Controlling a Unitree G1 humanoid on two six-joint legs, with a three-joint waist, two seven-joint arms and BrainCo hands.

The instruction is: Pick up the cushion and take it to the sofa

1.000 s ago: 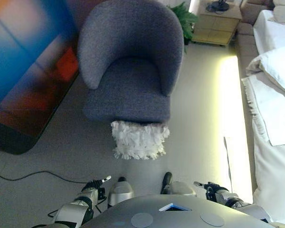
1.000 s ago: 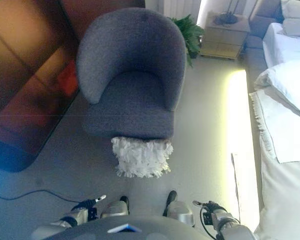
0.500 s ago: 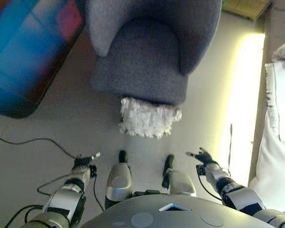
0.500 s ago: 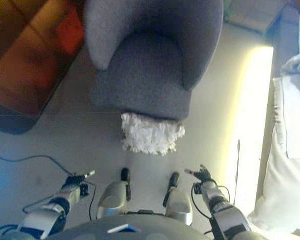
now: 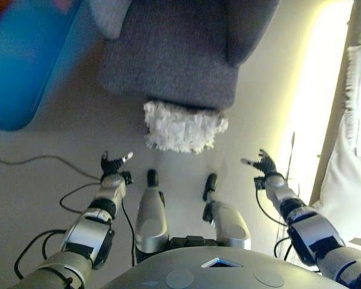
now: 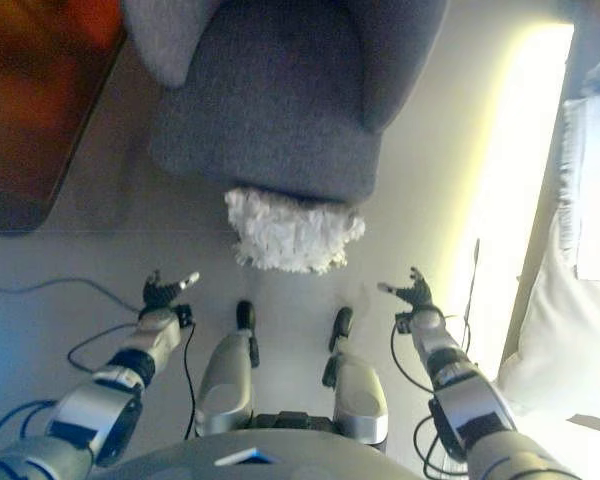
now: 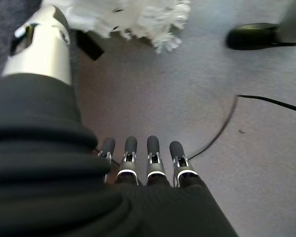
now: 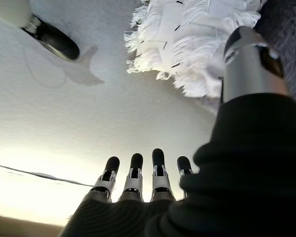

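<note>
A white shaggy cushion (image 5: 182, 126) lies on the floor against the front of the grey armchair (image 5: 174, 54). It also shows in the wrist views as a white fringe, cushion (image 7: 133, 17) and cushion (image 8: 192, 39). My left hand (image 5: 112, 163) hovers low over the floor, left of the cushion and short of it, fingers straight and empty. My right hand (image 5: 262, 165) is held out to the cushion's right, also open with nothing in it. Neither hand touches the cushion.
A bed with white bedding (image 5: 355, 138) runs along the right side. A blue panel (image 5: 24, 66) stands at the left. A thin black cable (image 5: 30, 159) lies on the floor at the left.
The camera has tilted down and drawn closer to the armchair. Both arms have reached further forward, with the hands now level with the cushion's near edge on either side.
</note>
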